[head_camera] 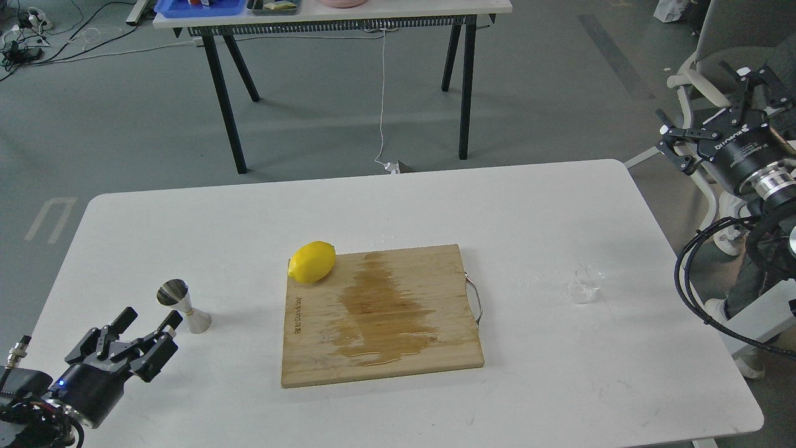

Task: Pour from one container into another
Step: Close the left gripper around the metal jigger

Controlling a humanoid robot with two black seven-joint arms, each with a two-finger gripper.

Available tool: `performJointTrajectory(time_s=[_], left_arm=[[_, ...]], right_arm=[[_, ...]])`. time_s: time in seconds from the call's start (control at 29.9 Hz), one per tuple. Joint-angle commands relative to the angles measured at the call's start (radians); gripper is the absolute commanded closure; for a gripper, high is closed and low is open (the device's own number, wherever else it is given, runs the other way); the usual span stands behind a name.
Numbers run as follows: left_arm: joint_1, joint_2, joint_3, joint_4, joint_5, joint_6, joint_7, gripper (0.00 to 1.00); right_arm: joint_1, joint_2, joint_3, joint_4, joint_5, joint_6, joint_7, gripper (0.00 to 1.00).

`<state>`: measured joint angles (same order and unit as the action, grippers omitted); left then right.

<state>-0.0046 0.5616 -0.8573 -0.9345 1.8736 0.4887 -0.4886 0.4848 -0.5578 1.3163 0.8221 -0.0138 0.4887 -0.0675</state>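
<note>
A clear glass cup (584,284) with a pouring lip stands on the white table (398,205) right of the cutting board, barely visible. The steel hourglass jigger (182,305) stands upright on the table's left side. My left gripper (149,318) hovers low just below and left of the jigger, open, with nothing between its fingers. My right gripper (715,106) is raised off the table's right edge, far above and right of the glass cup, open and empty.
A wooden cutting board (379,314) with a wet stain and a metal handle lies mid-table. A yellow lemon (311,262) rests on its far left corner. A chair sits behind the right arm. A second table (336,15) with trays stands at the back.
</note>
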Motion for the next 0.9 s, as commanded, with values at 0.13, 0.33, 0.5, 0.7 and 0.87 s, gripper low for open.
performJointTrajectory(time_s=[0.13,0.33,0.5,0.7,0.87], left_arm=[[-0.018,-0.060,0.003,0.092,0.009,0.000,0.000,0.02],[-0.057,-0.088,0.006,0.138,0.007,0.000,0.000,0.02],[-0.094,-0.106,0.041,0.163,0.001,0.000,0.000,0.02],[-0.136,-0.150,0.055,0.229,-0.001,0.000,0.000,0.03],[-0.172,-0.183,0.057,0.284,-0.001,0.000,0.000,0.05]], right_arm=[[-0.002,-0.001,0.000,0.002,0.000,0.000,0.000,0.02],[0.000,-0.005,0.003,0.002,0.000,0.000,0.000,0.02],[-0.002,-0.005,0.003,0.002,0.002,0.000,0.000,0.02],[-0.006,-0.005,0.003,0.003,0.002,0.000,0.000,0.02],[-0.006,-0.007,0.003,0.003,0.002,0.000,0.000,0.02]])
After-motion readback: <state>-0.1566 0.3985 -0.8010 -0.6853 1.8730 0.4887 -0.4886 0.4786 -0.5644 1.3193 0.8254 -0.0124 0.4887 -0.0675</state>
